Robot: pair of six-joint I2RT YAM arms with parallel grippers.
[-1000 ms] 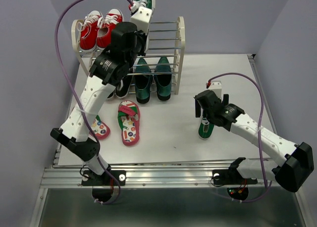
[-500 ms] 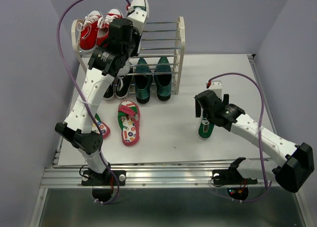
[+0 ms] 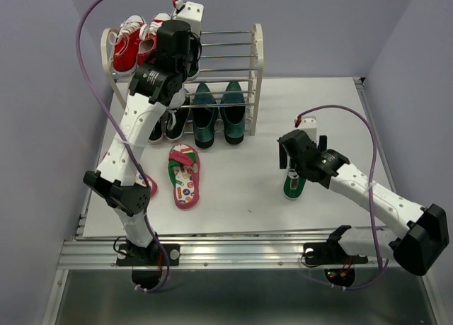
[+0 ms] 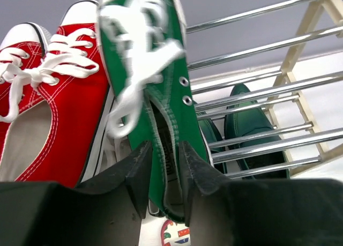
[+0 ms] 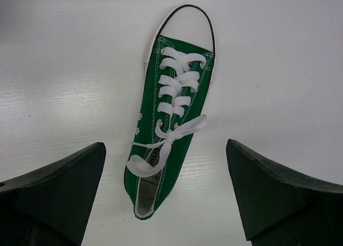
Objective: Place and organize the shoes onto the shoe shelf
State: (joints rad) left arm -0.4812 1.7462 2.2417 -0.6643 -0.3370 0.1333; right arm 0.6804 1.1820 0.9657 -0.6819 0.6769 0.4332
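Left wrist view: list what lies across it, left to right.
Pair of red canvas sneakers with white laces, green canvas sneaker with white laces, dark green glossy loafer, cream side frame of the shoe shelf.

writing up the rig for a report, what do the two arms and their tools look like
Left arm and right arm share a look: white links with small dark dots, joined by black joint housings. A purple cable loops along each one to its wrist. The left tool and right tool each have two black wedge-shaped fingers.
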